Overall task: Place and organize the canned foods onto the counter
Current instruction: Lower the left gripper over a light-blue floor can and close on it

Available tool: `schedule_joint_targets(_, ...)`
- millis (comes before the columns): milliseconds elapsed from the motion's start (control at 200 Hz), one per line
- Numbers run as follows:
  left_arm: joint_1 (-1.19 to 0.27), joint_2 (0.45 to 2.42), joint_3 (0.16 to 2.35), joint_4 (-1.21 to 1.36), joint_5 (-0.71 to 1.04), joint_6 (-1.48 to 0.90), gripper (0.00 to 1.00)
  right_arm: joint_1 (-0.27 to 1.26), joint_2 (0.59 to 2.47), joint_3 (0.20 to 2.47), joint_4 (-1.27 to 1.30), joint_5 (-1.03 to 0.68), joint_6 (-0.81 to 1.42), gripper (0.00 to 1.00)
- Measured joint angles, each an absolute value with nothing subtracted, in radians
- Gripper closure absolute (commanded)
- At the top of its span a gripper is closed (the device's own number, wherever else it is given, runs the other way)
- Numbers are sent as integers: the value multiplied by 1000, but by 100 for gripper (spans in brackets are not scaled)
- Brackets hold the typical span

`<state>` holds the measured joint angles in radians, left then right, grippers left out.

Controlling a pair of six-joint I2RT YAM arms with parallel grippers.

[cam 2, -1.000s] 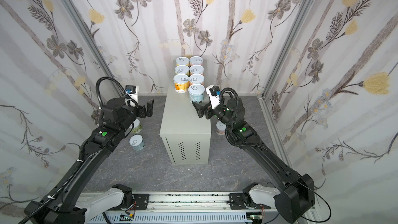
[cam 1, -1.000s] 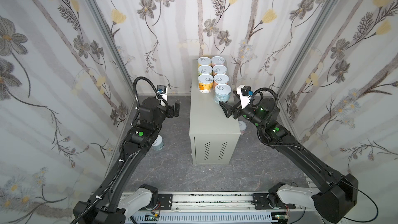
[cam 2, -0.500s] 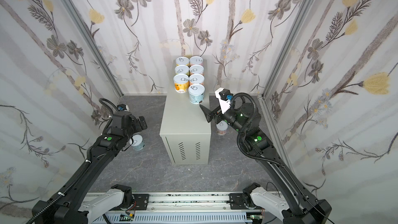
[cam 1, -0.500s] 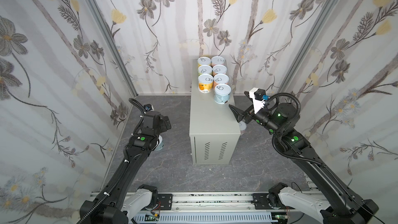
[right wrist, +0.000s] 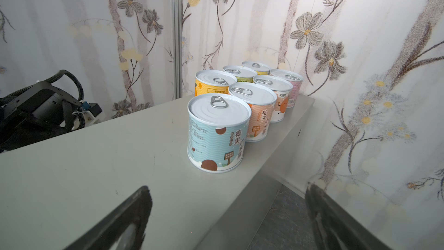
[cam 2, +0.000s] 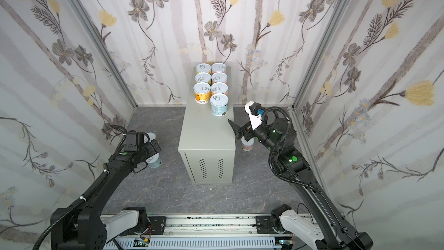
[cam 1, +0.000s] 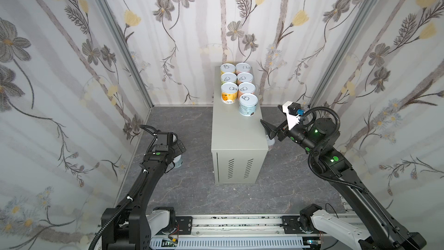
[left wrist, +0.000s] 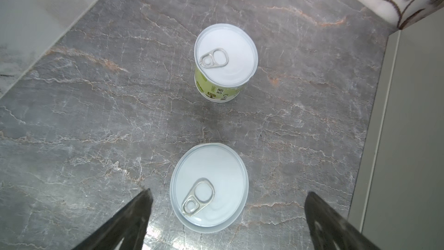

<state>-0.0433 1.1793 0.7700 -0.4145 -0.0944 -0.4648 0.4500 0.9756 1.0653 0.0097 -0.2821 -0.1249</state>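
On the far end of the table [cam 1: 237,138]: seven cans [cam 1: 245,78] upright in two rows. Left of the table, on the floor [left wrist: 96,116]: green can [left wrist: 224,61] and another can [left wrist: 209,188], beneath left jaws spread wide, empty. Right of the table: right jaws released, empty, above one more can [cam 2: 247,144].

Bright, even, diffuse light with no hard shadows. Both top views are sharp, with wide-angle stretch at the edges, and the aluminium wall post [cam 1: 120,44] leans outward. Left wrist view: the lids of the green can [left wrist: 225,56] and the near can [left wrist: 209,188] are blown out almost white. There is a soft shadow under the green can and a glare patch on the marbled floor [left wrist: 96,116] beside the near can. The left claw fingers [left wrist: 129,222] are dark and out of focus. Right wrist view: the light blue can [right wrist: 216,135] is crisp on the counter [right wrist: 96,164], and the right claw fingers [right wrist: 120,224] are blurred.
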Motion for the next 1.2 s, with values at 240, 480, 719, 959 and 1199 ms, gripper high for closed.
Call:
schedule_joint_targets(240,-31,1243,738,-413,-90,-467,0,449,981,1055,-4,-305,-124,0)
schedule_joint_targets(480,-25,1295,715,-395,-97,-467,0,449,990,1056,-19,-308,-124,0)
schedule_joint_targets(719,-24,1338,705,-363,-120,-444,0,449,1009,1058,-27,-320,-124,0)
schedule_joint_targets(959,-24,1387,705,-332,-138,-417,0,449,1021,1067,-29,-353,-124,0)
schedule_joint_targets(1199,-23,1420,715,-308,-142,-392,9,448,1011,1060,-28,-360,-120,0)
